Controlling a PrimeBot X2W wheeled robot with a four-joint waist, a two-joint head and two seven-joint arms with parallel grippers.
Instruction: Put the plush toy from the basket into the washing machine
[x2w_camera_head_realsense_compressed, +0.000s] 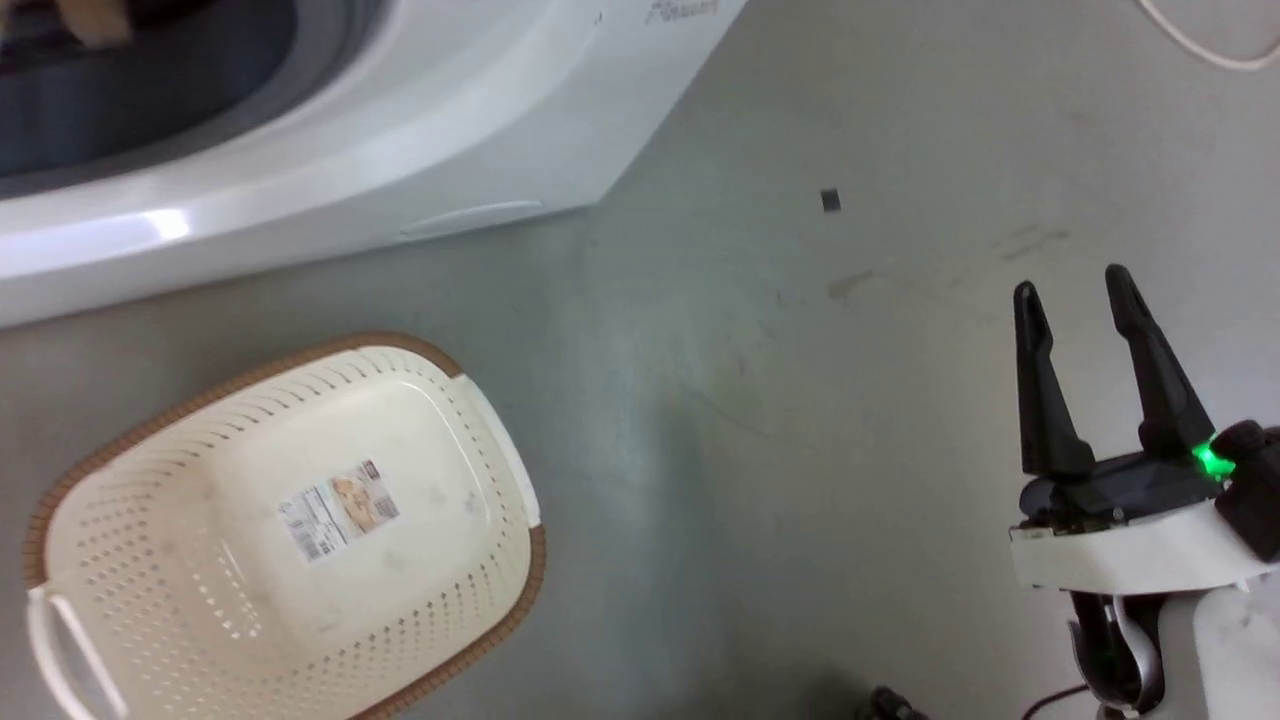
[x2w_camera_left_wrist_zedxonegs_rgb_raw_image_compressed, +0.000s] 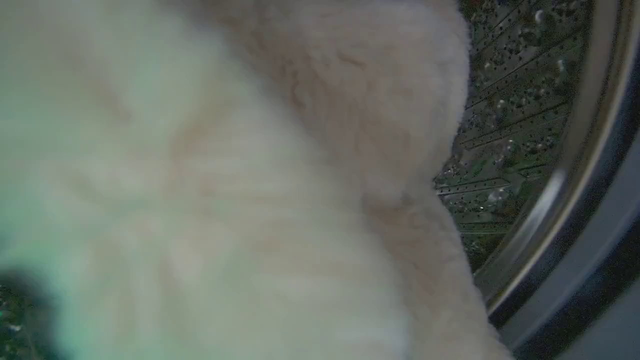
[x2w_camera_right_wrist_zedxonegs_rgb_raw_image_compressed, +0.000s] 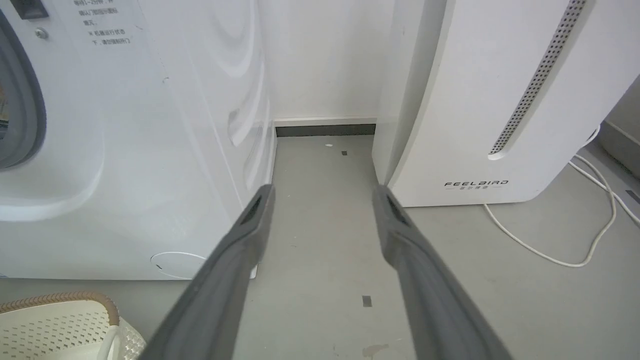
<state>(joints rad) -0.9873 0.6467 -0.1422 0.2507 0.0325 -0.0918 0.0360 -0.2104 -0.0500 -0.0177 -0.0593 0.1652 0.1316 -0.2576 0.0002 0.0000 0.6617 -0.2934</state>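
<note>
- The washing machine stands at the top left of the head view. Its steel drum shows in the left wrist view, just behind the toy.
- The basket sits on the floor near the machine's front, its bottom bare but for a paper label. The pick-up looks done.
- The plush toy is pressed close to the left wrist camera, with the drum wall beside and behind it. I judge it to be at or just inside the drum mouth, so the step in hand is the delivery.
- Left gripper: fur covers the spot where its jaws would rise, so I cannot tell whether they are clamped on the toy or apart.
- The right gripper hangs over bare floor to the right, well apart from the basket. Its jaws are spread and hold nothing.
- The next move probably calls for letting the toy go deep enough that no limb hangs over the porthole lip. The left arm would then draw straight back, taking care that the shaggy fur does not catch and come out with it.
</note>
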